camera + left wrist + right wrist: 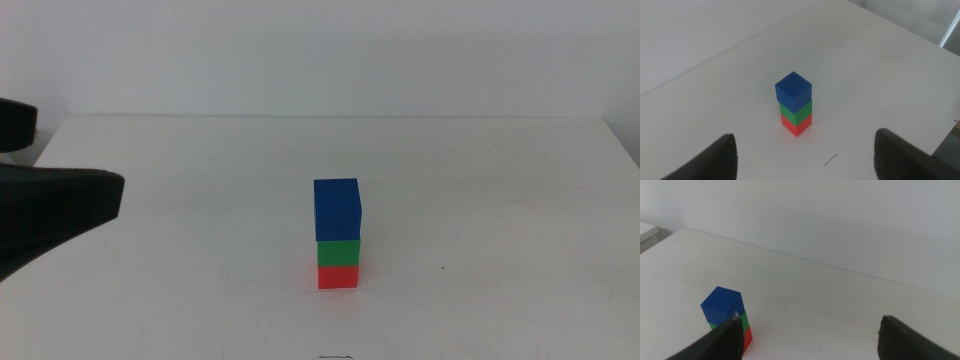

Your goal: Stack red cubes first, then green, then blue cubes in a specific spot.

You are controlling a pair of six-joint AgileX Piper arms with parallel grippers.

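As far as I can tell from the middle view, the stack's done: red (338,277) on the table (200,300), green (339,253) on it, blue (337,209) on top, sitting slightly off-square. No containers anywhere. In the left wrist view, my left gripper (805,155) hangs wide open, empty, clear of the tower. Right wrist view: right gripper (810,340) also spread and holding nothing.

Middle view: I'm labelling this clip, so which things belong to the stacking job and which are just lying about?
Job:
red cube, bottom
green cube, middle
blue cube, top
left end effector, open, clear of the stack
right end effector, open, also clear

Lying about:
only the white table
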